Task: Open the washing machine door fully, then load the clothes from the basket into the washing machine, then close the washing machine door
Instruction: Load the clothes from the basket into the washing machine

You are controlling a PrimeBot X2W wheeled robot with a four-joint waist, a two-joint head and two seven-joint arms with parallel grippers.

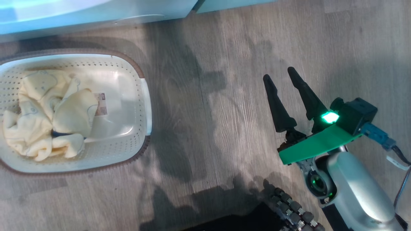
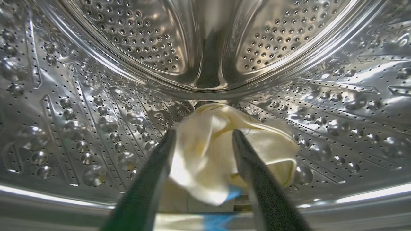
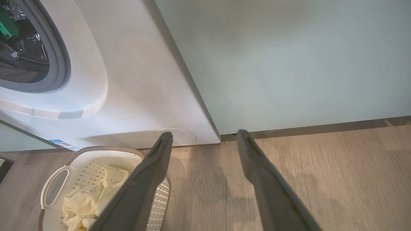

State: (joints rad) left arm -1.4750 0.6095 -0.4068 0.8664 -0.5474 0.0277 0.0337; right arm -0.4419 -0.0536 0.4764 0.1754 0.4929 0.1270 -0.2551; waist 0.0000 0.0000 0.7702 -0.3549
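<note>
The small rounded cream plastic basket point(image 1: 141, 106) with perforated sides and a brown rim is cut off at the left edge of the head view. The right wrist view shows one of its white side handles point(image 3: 53, 186), and a dark finger crosses part of it. The pale yellow cloth garments point(image 1: 48, 112) heaped in its left half are too crumpled together to count, and they cover part of the label sticker point(image 1: 101, 104) on its floor. One more pale yellow garment point(image 2: 205, 160) with a blue part lies on the bottom of the perforated steel drum point(image 2: 128, 32) of the big white front-loading washing machine point(image 3: 135, 80). Its lower edge is blurred and partly hidden behind the fingers. The left end effector point(image 2: 204, 131) reaches into the drum with its two dark fingers spread wide. The garment lies between and beyond the tips, and whether either finger touches it cannot be made out. The right end effector point(image 1: 278, 73) hangs over the grey wood-look floor point(image 1: 208, 96), well apart from the basket, with its two fingers also spread and nothing between them. Its pale forearm runs off the lower right corner. From its own wrist view it point(image 3: 204, 133) points toward the foot of the machine and the pale green cabinet point(image 3: 289, 64) beside it. The grey-rimmed drum mouth point(image 3: 64, 64) is cut off at the upper left.
</note>
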